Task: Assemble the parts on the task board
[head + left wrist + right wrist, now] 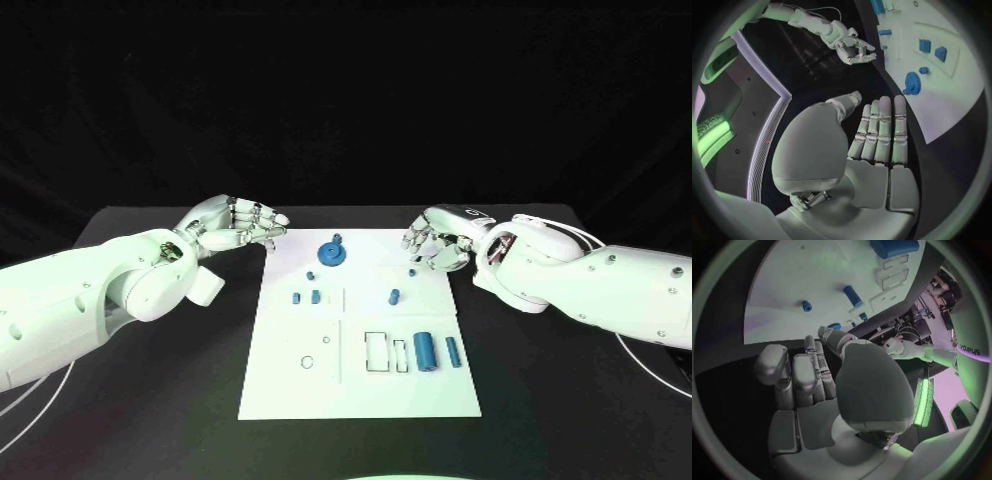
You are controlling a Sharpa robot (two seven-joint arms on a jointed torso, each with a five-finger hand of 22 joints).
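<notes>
Black table (144, 400) carries the white task board (361, 390) with blue parts (426, 350), flanked by the left hand (238, 225) and right hand (440, 240), both empty, fingers apart.

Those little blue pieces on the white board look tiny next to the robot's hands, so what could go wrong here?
The right hand hovers at the task board's edge, close to a small blue part; it might knock it aside. The large blue cylinder and slim one lie side by side, so grasping one could roll the other.

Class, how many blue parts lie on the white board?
9: gear and a small piece far end; four small pieces mid-board; one by right hand; two cylinders nearer. Others may be hidden.
</notes>
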